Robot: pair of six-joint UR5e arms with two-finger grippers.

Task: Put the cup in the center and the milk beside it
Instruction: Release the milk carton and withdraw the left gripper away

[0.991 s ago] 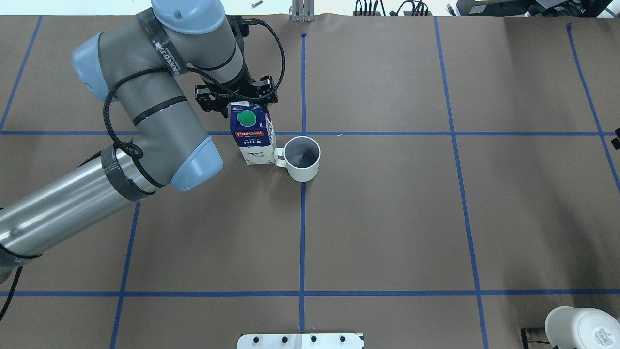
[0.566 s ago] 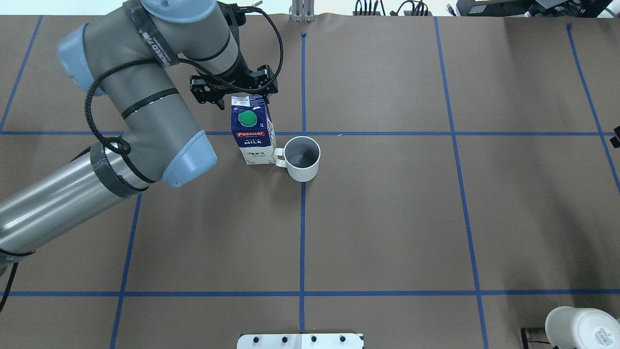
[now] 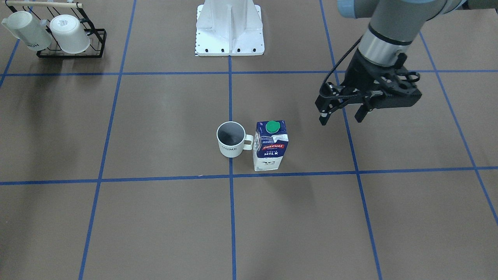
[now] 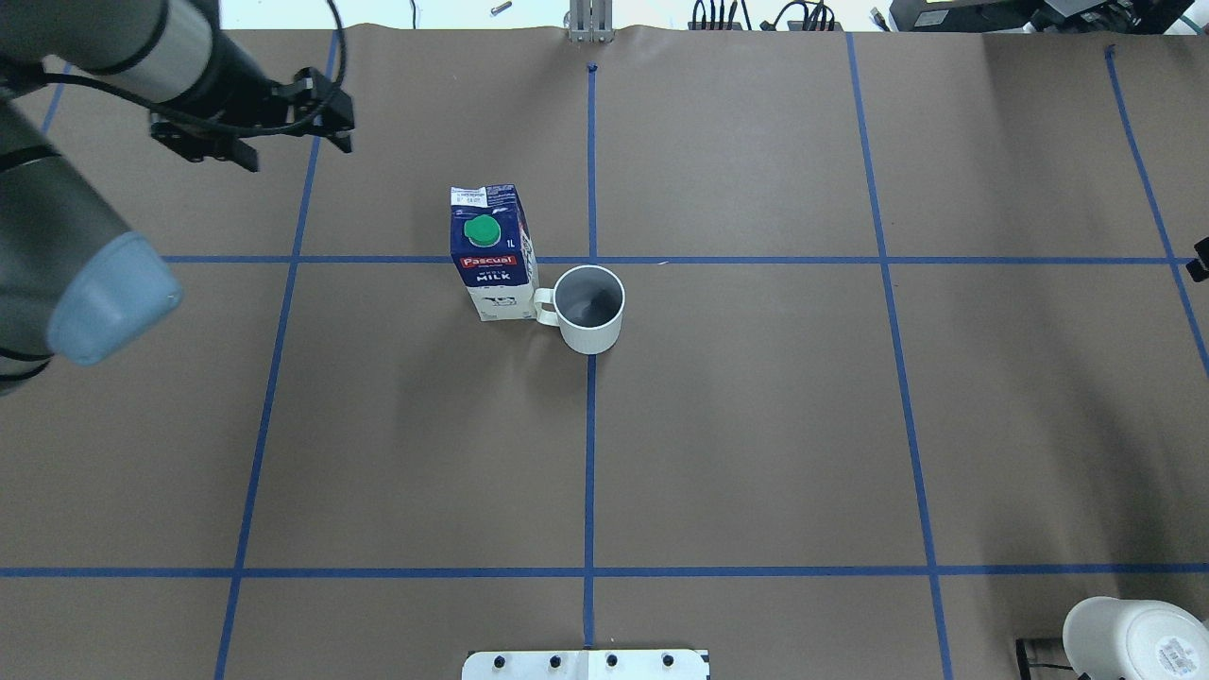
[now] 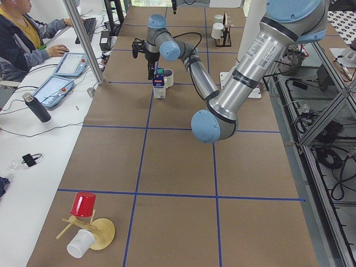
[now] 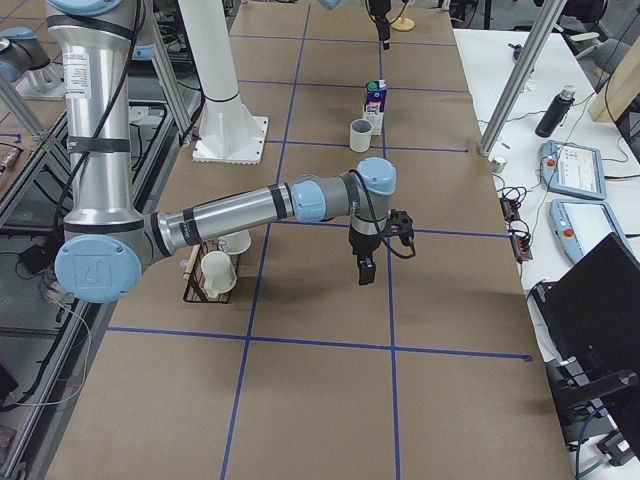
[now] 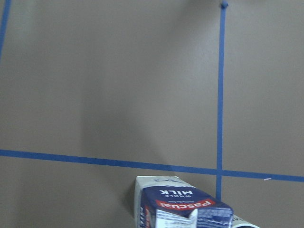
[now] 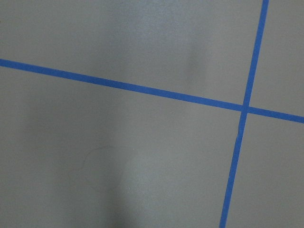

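Note:
The cup (image 4: 588, 307), a white mug with a grey inside, stands upright at the middle crossing of the blue tape lines. It also shows in the front view (image 3: 230, 140). The milk (image 4: 493, 260), a white and dark-blue carton with a green cap, stands upright right beside the cup's handle, also in the front view (image 3: 270, 147). Its top shows in the left wrist view (image 7: 183, 205). My left gripper (image 4: 295, 153) is open and empty, raised well to the left of the milk, and shows in the front view (image 3: 341, 118). My right gripper (image 6: 365, 265) hangs over bare table far from both; it is open.
A black wire rack (image 3: 70, 52) with two white mugs stands at the robot's right near corner. The white base plate (image 3: 229, 31) is behind the cup. A wooden stand with a red cup (image 5: 83, 204) sits at the table's left end. Operators' tablets lie on a side table.
My left gripper has drawn away from just behind the milk, moving far to the left and away from it. The milk and cup have not moved.

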